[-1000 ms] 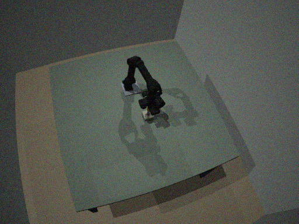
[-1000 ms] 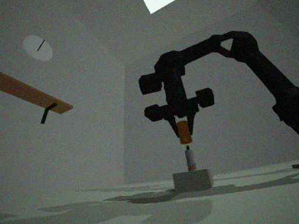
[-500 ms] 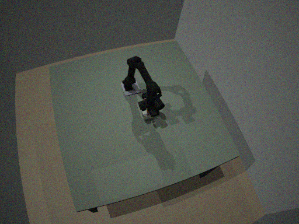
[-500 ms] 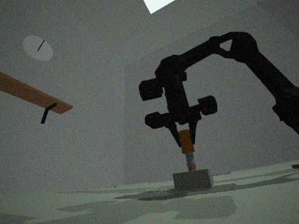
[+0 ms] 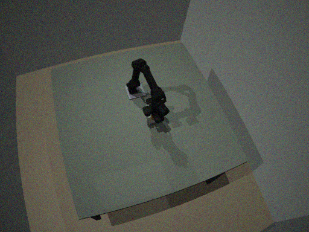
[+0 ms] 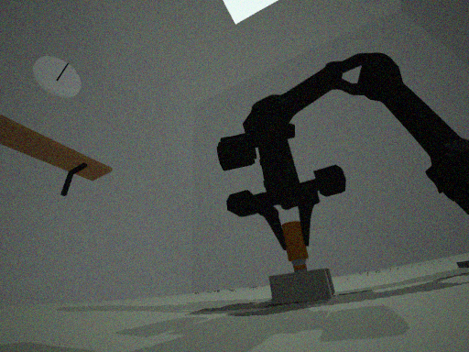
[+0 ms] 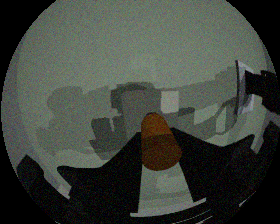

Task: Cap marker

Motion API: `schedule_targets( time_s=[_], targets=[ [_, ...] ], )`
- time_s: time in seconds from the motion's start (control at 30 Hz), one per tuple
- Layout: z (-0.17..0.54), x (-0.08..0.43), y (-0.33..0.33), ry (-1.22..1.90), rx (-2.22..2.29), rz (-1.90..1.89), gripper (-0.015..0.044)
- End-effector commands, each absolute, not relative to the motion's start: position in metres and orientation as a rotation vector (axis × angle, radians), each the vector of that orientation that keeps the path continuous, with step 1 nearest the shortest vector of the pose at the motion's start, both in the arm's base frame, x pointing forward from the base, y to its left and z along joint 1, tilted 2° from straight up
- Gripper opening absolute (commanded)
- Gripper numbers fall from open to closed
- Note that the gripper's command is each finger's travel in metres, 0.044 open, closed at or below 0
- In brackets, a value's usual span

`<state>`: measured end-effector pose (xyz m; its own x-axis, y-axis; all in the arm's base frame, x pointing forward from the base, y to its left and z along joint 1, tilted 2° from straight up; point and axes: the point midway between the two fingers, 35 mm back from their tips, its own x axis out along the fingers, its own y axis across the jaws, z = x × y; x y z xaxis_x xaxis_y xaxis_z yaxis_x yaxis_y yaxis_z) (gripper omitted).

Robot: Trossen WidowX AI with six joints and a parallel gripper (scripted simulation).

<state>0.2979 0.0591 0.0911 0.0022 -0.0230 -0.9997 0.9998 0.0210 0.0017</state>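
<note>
The orange cap (image 6: 294, 241) (image 7: 160, 145) sits over the top of the upright marker (image 6: 299, 262), in line with it. Below the cap's lower edge a short grey piece of barrel and an orange band show. The marker stands in the grey holder block (image 6: 299, 285) (image 7: 170, 101). My gripper (image 6: 296, 247) (image 7: 155, 133) is shut on the cap, with a finger on each side, pointing down above the block. In the top view the arm mostly hides the block, and only a bit of orange shows. Whether the cap is fully seated cannot be told.
The arm's pale base plate (image 5: 130, 96) (image 7: 242, 100) lies on the table (image 5: 105, 153) behind the gripper. A wall (image 5: 256, 60) rises along one side of the table. A wooden shelf (image 6: 55, 150) and a round disc (image 6: 50, 77) are on the wall in the exterior view.
</note>
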Motion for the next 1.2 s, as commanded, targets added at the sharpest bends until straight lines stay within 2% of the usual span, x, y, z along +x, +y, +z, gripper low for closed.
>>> schedule_targets(
  time_s=[0.0, 0.2, 0.77, 0.87, 1.03, 1.17],
  targets=[
    [0.088, 0.298, 0.059, 1.202, 1.182, -1.202, 0.0000],
    [0.088, 0.298, 0.059, 1.202, 1.182, -1.202, 0.0000],
    [0.089, 0.298, 0.059, 1.201, 1.178, -1.203, 0.0440],
    [0.097, 0.299, 0.059, 1.201, 1.178, -1.203, 0.0440],
    [0.156, 0.299, 0.061, 1.201, 1.178, -1.203, 0.0440],
    [0.164, 0.298, 0.061, 1.201, 1.178, -1.203, 0.0440]
  ],
)
